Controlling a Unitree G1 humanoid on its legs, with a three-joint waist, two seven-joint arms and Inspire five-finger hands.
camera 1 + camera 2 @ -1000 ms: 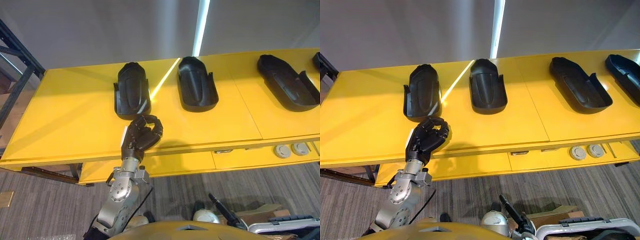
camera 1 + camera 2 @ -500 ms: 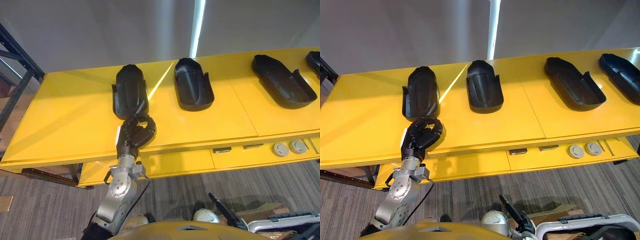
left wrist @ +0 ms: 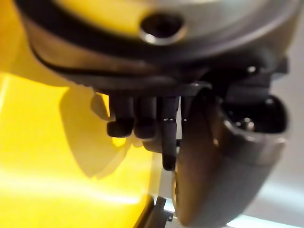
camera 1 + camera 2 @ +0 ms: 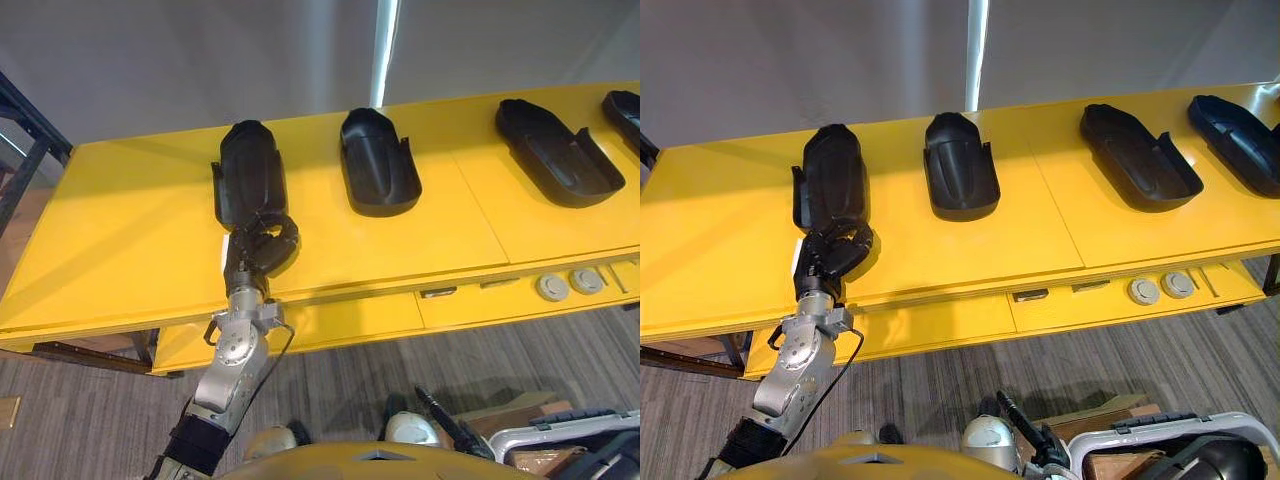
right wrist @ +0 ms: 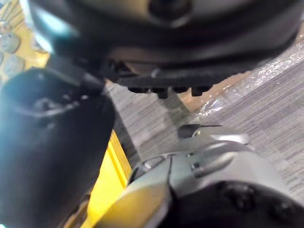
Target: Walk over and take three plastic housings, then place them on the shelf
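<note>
Table [image 4: 120, 230]: leftmost housing [image 4: 247, 170] runs front-to-back; curled left hand [image 4: 258, 248] at near end.

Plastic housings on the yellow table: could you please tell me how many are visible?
4, in a row: leftmost housing by the left hand, second housing, third housing, fourth housing at the right edge; more may lie beyond.

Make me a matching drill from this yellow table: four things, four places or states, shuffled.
1. left hand
2. second housing from the left
3. round discs
4. rightmost housing

A. on the lower ledge
B. at the table's far right
C. fingers curled, at the leftmost housing's near end
D. beside the light streak

Pairs: 1-C, 2-D, 3-A, 4-B
</note>
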